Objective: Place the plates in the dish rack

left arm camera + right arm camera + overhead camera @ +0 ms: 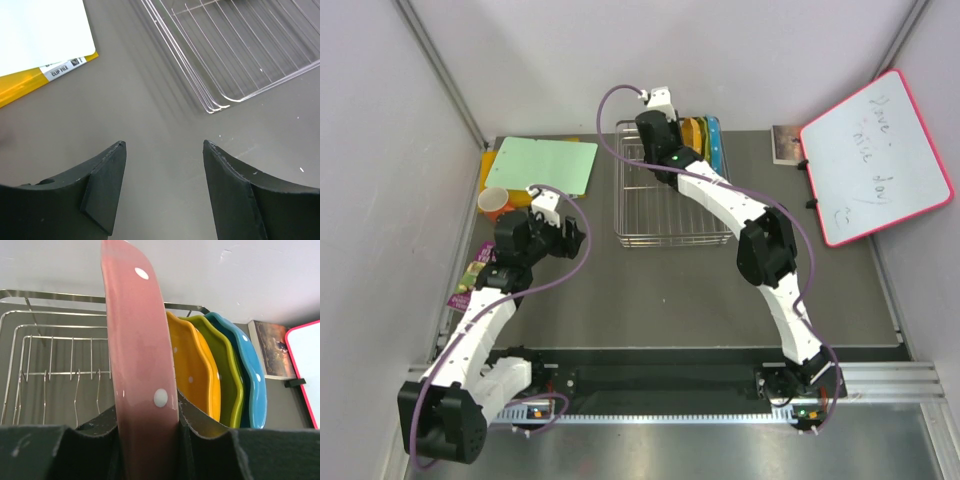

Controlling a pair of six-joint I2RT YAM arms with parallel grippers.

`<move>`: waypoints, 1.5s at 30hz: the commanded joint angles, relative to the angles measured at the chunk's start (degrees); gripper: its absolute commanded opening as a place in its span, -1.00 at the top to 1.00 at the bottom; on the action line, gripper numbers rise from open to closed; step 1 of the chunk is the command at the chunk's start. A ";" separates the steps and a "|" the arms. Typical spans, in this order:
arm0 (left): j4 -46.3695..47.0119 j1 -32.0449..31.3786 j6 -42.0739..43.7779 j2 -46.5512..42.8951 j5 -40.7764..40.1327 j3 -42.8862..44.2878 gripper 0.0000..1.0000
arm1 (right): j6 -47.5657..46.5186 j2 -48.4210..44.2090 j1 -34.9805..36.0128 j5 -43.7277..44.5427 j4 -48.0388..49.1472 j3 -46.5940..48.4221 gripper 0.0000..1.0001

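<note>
- The pink plate (137,365) stands on edge with its rim up and its faces turned left and right. It is glossy, with white dots.
- The right gripper (150,416) is clamped on its rim, one finger on each face.
- It sits near the middle of the rack's width, just left of the orange plate (192,370). The green plate (227,375) and blue plate (250,375) follow, all upright and parallel with wavy rims.
- Whether the pink plate rests between dividers cannot be told.
- The left gripper (162,170) is spread wide and empty, over the table (150,100) near a rack corner.
</note>
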 commanded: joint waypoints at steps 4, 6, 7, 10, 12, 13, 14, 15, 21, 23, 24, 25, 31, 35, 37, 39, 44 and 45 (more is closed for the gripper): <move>4.53 0.32 -0.46 0.93 1.25 -0.73 -0.36 | -1.75 -3.00 -0.43 3.11 8.42 1.91 1.00; 4.70 0.32 -0.37 1.02 1.16 -0.65 -0.36 | -1.75 -2.74 -0.43 3.03 7.81 1.12 1.00; 4.53 0.32 -0.28 1.02 1.16 -0.65 -0.36 | -1.58 -2.57 -0.43 3.03 7.54 1.03 1.00; 4.09 0.32 -0.37 1.02 1.34 -0.47 -0.36 | -0.09 -1.95 -0.60 3.37 6.05 0.24 1.00; 3.83 0.32 -0.28 0.93 1.25 -0.47 -0.36 | 0.44 -1.16 -0.69 3.47 5.17 0.06 1.00; 3.74 0.32 -0.20 1.02 1.25 -0.65 -0.36 | 0.62 -0.99 -0.78 3.55 5.08 -0.03 1.00; 3.39 0.24 -0.28 1.02 1.25 -0.56 -0.36 | 0.88 -0.72 -0.86 3.29 4.82 -0.20 1.00; 3.47 0.32 -0.28 0.93 1.43 -0.65 -0.36 | 1.14 -0.20 -0.95 3.20 4.03 -0.12 1.00; 3.21 0.32 -0.02 1.28 1.60 -0.73 -0.37 | 3.52 1.21 -1.13 2.85 2.88 -1.26 1.00; 3.30 0.32 0.16 1.55 1.60 -0.65 -0.37 | 3.08 1.30 -1.13 2.59 3.41 -1.17 1.00; 3.30 0.32 0.24 1.64 1.60 -0.56 -0.37 | 2.91 1.30 -1.13 2.41 3.84 -1.00 1.00; 3.30 0.32 0.24 1.72 1.52 -0.56 -0.37 | 2.56 1.30 -1.13 2.24 4.11 -0.99 1.00; 4.53 0.32 0.60 1.99 1.95 -0.38 -0.38 | 1.94 -0.89 -1.22 0.39 4.55 -1.61 -0.01; 4.53 0.24 1.65 2.16 1.43 0.14 -0.62 | -1.49 -4.40 -0.78 -1.19 5.86 -2.75 -0.25; 4.53 0.24 2.79 2.25 0.90 0.84 -0.88 | -2.63 -7.04 -0.43 -1.37 6.66 -2.93 -0.27; 4.44 0.24 3.84 2.08 0.55 1.55 -0.98 | -3.68 -9.84 -0.16 -1.89 6.92 -3.45 -0.28; 5.14 0.24 4.02 1.29 -0.68 3.39 -0.98 | -4.39 -20.37 1.07 -2.77 6.58 -10.37 -0.38; 5.14 0.24 4.29 0.94 -1.03 4.09 -0.98 | -3.96 -22.41 1.16 -3.04 6.05 -12.23 -0.51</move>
